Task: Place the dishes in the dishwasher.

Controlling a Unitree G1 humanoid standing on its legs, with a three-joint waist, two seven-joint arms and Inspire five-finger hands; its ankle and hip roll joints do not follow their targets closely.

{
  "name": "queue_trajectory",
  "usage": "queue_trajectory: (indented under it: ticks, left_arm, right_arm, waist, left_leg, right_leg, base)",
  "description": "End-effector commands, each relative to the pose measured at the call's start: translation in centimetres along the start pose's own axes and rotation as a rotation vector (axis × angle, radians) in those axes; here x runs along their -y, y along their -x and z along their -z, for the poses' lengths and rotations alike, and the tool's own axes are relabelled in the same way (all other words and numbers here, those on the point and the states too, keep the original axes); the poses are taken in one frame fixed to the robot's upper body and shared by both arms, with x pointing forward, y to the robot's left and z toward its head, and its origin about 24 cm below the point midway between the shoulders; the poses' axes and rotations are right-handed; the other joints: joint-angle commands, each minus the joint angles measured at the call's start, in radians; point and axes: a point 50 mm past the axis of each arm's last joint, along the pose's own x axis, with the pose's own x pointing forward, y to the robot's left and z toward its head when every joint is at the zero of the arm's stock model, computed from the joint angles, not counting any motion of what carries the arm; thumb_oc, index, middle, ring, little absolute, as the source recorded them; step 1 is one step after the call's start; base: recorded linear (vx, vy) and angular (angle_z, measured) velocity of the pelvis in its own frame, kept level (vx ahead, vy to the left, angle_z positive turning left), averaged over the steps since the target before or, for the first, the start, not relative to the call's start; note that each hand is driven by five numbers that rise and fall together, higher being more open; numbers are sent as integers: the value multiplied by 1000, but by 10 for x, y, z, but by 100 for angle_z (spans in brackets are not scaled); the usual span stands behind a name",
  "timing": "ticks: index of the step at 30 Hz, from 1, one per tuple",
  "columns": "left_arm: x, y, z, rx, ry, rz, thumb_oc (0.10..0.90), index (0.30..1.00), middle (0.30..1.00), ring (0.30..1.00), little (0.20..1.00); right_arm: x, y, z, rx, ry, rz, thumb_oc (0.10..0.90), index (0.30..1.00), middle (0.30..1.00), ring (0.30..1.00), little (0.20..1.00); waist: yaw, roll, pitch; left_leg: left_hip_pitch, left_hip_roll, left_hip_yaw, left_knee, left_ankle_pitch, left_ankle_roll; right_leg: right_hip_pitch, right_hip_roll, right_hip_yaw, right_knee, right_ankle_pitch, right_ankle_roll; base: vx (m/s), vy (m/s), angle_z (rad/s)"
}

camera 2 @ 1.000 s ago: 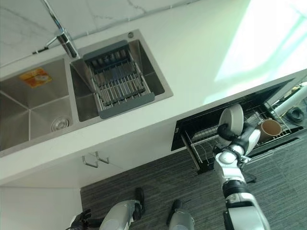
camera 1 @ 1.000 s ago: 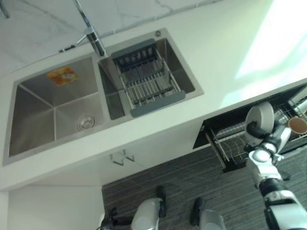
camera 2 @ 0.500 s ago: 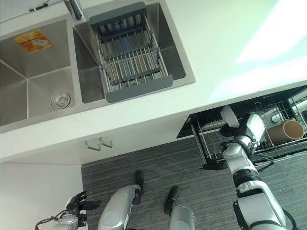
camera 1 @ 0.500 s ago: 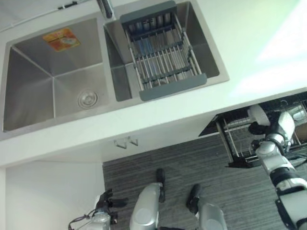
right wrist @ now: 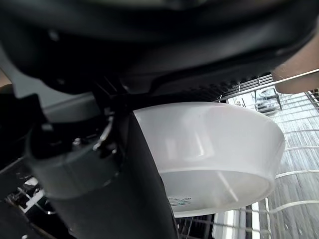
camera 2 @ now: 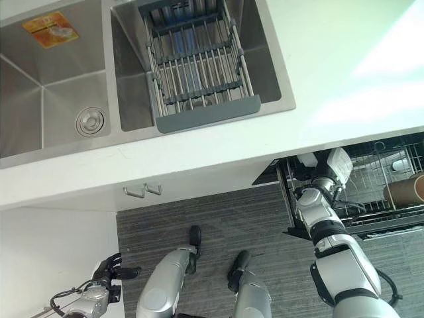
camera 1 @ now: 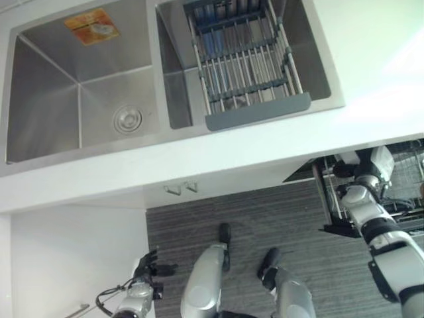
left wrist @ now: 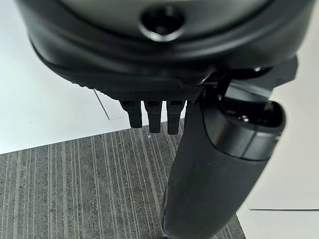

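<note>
The left hand (camera 1: 154,269) hangs low over the striped floor (camera 1: 265,218), its fingers relaxed and holding nothing. The right hand (camera 2: 329,173) has come down into the pulled-out dishwasher rack (camera 2: 371,192). A second ago it held the white bowl (right wrist: 214,154) upright above the rack; now the bowl sits low among the wires, thumb still clamped over its rim. The right wrist view shows that grip close up, which the head views hide. Farther off lie the white surface (camera 1: 371,59) and the sink (camera 1: 79,93) with its drainer basket (camera 1: 245,66).
</note>
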Motion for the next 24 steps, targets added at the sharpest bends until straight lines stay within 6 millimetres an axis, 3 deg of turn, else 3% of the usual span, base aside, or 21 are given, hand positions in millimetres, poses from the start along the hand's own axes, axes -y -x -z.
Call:
queue_trajectory:
  ticks: [1,8,17,18,19,24]
  left_arm:
    - [-12,5,18,-21,-42,-27,800,900,900,900,900]
    - [0,7,21,-13,-22,-15,800,900,900,900,900]
    - [3,6,13,7,-11,-20,800,900,900,900,900]
    - [4,6,11,12,-14,-16,800,900,900,900,900]
    - [5,6,10,17,-20,-12,800,900,900,900,900]
    - [6,6,6,49,-53,8,800,900,900,900,900]
  right_arm:
    - [81,-34,-32,38,-106,489,400,300,300,300,300]
    - [97,-32,-11,-107,-89,701,400,300,300,300,300]
    - [97,-31,3,-176,-62,706,400,300,300,300,300]
    - [96,-33,0,-169,-70,674,717,775,775,775,775]
    - [94,-35,-5,-133,-97,638,800,900,900,900,900]
    - [94,-43,-40,52,-147,510,800,900,900,900,900]
  waist:
    - [0,29,-16]
    - [-6,46,-16]
    - [-7,55,-16]
    - [-3,60,-16]
    - [1,64,-16]
    - [20,82,-16]
  left_leg:
    - [43,4,-34,40,-118,-44]
    - [-7,-9,-25,40,-109,-41]
    - [-69,-23,-18,40,-94,-29]
    - [-89,-25,-18,40,-88,-27]
    - [-106,-28,-20,40,-83,-26]
    - [-163,-31,-20,40,-66,-28]
  right_leg:
    - [-52,10,32,92,-45,-15]
    - [-116,5,46,119,-49,-17]
    - [-202,-11,60,176,-54,-15]
    - [-224,-14,61,189,-57,-16]
    - [-245,-17,62,206,-60,-16]
    - [-301,-25,60,236,-65,-17]
  base:
    - [-39,37,0]
    - [-40,53,-6]
    - [-23,20,-3]
    - [-30,9,-1]
    - [0,0,0]
    - [-24,3,0]
